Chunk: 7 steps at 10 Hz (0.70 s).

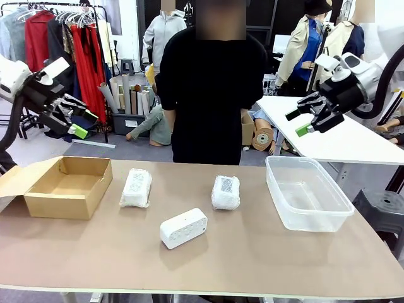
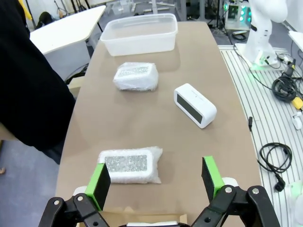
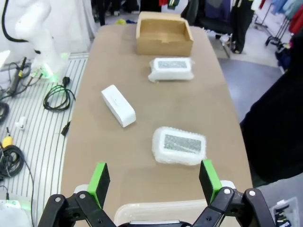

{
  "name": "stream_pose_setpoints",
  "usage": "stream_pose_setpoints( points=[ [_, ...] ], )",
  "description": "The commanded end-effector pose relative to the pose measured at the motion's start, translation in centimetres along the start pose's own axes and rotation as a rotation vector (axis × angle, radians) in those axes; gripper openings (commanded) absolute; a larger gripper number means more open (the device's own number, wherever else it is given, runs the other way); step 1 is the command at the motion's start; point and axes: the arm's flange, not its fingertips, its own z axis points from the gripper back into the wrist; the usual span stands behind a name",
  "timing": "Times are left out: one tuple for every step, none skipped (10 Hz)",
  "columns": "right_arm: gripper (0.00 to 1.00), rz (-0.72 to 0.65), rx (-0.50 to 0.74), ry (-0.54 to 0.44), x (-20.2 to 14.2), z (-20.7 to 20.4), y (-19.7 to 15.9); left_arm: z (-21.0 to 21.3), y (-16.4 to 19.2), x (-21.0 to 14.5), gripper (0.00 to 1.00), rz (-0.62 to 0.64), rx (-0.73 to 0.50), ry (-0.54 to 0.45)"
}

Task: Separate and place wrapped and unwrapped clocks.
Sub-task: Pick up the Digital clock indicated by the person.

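To my eye no sorting had been done. Nearest on the bench [image 1: 252, 262] lay the bare clock [image 1: 184, 228]. Beyond it sat a wrapped clock [image 1: 136, 187] nearer the box [image 1: 66, 205] and a second wrapped clock [image 1: 225, 192] nearer the tub [image 1: 315, 221]. Both containers were empty. Above, the left end effector [image 1: 83, 122] and right end effector [image 1: 298, 123] hung spread wide, holding nothing.

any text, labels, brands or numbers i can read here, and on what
No words, brands or numbers can be read.
Left wrapped clock: speckled code label under bubble wrap, too blurred to read.
Right wrapped clock: same kind of label, too blurred.
Unwrapped clock: no digits visible on its face.
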Motion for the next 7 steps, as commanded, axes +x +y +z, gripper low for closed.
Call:
stream_pose_setpoints(
  points=[
    [1.0,0.015,-0.011,-0.046,0.1,0.6,-0.7,-0.5,0.7,0.8,1.0,0.027,0.023,-0.007],
    [1.0,0.017,-0.014,-0.045,0.1,0.7,-0.6,-0.6,0.9,1.5,1.0,0.037,0.043,0.031],
    [1.0,0.008,-0.018,-0.032,0.0,0.7,-0.6,-0.6,1.1,2.2,1.0,0.034,0.05,0.063],
    [1.0,0.004,-0.017,-0.028,-0.3,0.5,-0.7,-0.6,1.5,2.7,1.0,0.037,0.052,0.079],
    [1.0,0.002,-0.018,-0.033,-0.8,0.6,-0.7,-0.7,1.7,3.0,1.0,0.04,0.051,0.087],
    [1.0,-0.001,-0.018,-0.038,-1.2,0.6,-0.7,-0.8,2.0,3.2,1.0,0.051,0.048,0.094],
    [1.0,-0.001,-0.017,-0.036,-1.5,0.6,-0.7,-0.8,2.1,3.3,1.0,0.053,0.038,0.097]
  ],
)
